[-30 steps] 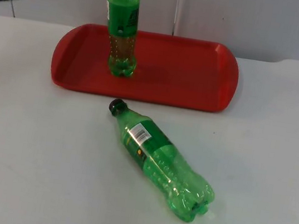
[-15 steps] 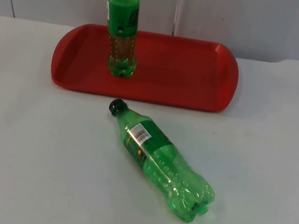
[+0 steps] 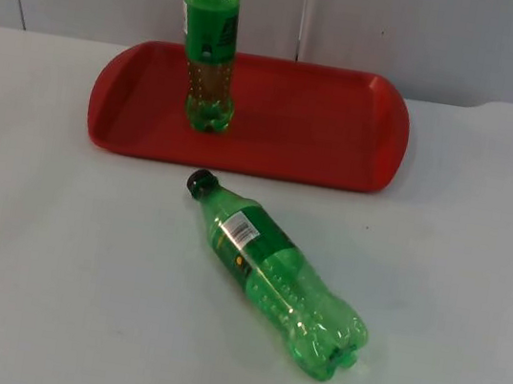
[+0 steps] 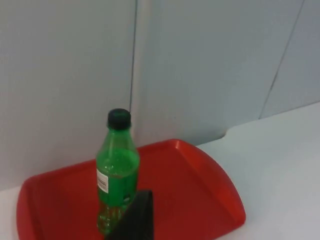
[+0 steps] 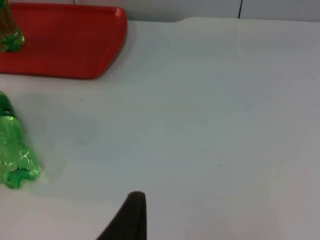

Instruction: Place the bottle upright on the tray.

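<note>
White table top (image 3: 44, 257) against grey partition wall (image 3: 434, 35). Bearing red oval plastic tray (image 3: 305, 122) and, nearby, green plastic bottle (image 3: 277, 277) on its side.

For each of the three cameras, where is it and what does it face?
Top view: fixed above, faces table, tray, both bottles; no arm.
Left wrist view: faces standing bottle on tray; one fingertip.
Right wrist view: faces table, lying bottle; one fingertip.
All share the tray.
</note>
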Robot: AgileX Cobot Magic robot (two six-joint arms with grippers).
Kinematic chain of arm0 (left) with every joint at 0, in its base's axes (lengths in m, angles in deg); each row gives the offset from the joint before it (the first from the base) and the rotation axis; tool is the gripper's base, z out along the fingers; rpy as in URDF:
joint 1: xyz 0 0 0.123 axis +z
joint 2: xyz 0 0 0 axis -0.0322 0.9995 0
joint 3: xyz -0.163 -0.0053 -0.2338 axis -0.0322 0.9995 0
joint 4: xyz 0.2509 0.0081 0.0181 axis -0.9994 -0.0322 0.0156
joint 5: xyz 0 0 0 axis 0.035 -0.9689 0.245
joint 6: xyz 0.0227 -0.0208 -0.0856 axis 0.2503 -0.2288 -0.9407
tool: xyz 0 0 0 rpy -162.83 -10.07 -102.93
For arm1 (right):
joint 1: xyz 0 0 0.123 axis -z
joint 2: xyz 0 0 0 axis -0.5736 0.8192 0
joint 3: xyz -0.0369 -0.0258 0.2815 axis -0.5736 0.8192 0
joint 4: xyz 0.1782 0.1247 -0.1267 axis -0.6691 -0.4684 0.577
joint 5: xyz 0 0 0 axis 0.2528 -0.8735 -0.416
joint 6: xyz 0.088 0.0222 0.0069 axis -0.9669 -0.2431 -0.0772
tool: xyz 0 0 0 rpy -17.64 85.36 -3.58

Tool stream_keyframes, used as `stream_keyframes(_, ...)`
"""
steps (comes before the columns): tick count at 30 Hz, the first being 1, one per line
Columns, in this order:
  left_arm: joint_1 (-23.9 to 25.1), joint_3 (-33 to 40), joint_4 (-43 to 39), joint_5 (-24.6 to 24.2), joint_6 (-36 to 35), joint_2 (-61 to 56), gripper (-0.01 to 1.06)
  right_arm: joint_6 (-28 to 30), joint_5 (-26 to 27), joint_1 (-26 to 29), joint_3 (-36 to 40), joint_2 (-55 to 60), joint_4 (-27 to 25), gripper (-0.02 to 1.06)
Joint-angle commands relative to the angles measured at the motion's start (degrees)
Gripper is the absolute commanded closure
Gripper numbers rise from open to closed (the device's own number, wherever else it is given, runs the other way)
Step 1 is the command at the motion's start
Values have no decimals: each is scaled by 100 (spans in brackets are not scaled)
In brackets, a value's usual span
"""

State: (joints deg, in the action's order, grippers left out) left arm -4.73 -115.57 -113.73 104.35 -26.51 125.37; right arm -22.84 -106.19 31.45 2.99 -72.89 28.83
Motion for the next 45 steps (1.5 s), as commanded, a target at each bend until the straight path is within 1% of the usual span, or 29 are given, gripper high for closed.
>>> stream_keyframes(1,11,115,-41,60,-53,-152,0,28,13,32,28,-24,19,-1)
stream_keyframes(6,11,334,-41,207,-53,-427,0,28,13,32,28,-24,19,-1)
stream_keyframes(9,11,371,-41,481,-53,-602,0,28,13,32,28,-24,19,-1)
stream_keyframes(11,11,371,-41,528,-53,-673,0,28,13,32,28,-24,19,-1)
stream_keyframes(12,11,371,-41,481,-10,-758,0,28,13,32,28,-24,19,-1)
stream_keyframes(14,11,371,-41,55,6,-972,0,28,13,32,28,-24,19,-1)
stream_keyframes(15,11,371,-41,55,6,-972,0,28,13,32,28,-24,19,-1)
stream_keyframes(17,11,371,-41,-1103,53,-1403,0,28,13,32,28,-24,19,-1)
stream_keyframes(18,11,371,-41,-1600,180,-1562,0,28,13,32,28,-24,19,-1)
stream_keyframes(19,11,371,-41,-2198,413,-1754,0,28,13,32,28,-24,19,-1)
stream_keyframes(20,11,371,-41,-2198,413,-1754,0,28,13,32,28,-24,19,-1)
stream_keyframes(22,11,371,-41,-3344,968,-2060,0,28,13,32,28,-24,19,-1)
stream_keyframes(24,11,371,-41,-4204,1532,-2252,0,28,13,32,28,-24,19,-1)
stream_keyframes(25,11,371,-41,-4204,1532,-2252,0,28,13,32,28,-24,19,-1)
stream_keyframes(26,11,371,-3,-4568,1948,-2306,0,28,13,32,28,-24,19,-1)
stream_keyframes(28,11,371,817,-5206,3131,-2317,0,28,13,32,28,-24,19,-1)
stream_keyframes(29,11,371,1518,-5567,3854,-2301,0,28,13,32,28,-24,19,-1)
stream_keyframes(30,11,371,1518,-5567,3854,-2301,0,28,13,32,28,-24,19,-1)
stream_keyframes(31,11,371,2276,-5920,4524,-2290,0,28,13,32,28,-24,19,-1)
stream_keyframes(32,11,371,2999,-6156,5062,-2290,0,28,13,32,28,-24,19,-1)
stream_keyframes(33,11,371,3575,-6281,5653,-2290,0,28,13,32,28,-24,19,-1)
stream_keyframes(35,11,371,4821,-6188,6374,-2321,0,28,13,32,28,-24,19,-1)
stream_keyframes(36,11,371,4821,-6188,6374,-2321,0,28,13,32,28,-24,19,-1)
stream_keyframes(37,11,371,5678,-6049,6968,-2356,0,28,13,32,28,-24,19,-1)
stream_keyframes(39,11,371,6804,-6021,7903,-2369,0,28,13,32,28,-24,19,-1)
stream_keyframes(40,11,371,7320,-6044,8257,-2383,0,28,13,32,28,-24,19,-1)
stream_keyframes(41,11,371,7320,-6044,8257,-2383,0,28,13,32,28,-24,19,-1)
stream_keyframes(44,11,371,8591,-6109,9397,-2442,0,28,13,32,28,-24,19,-1)
stream_keyframes(45,11,371,8591,-6109,9397,-2442,0,28,13,32,28,-24,19,-1)
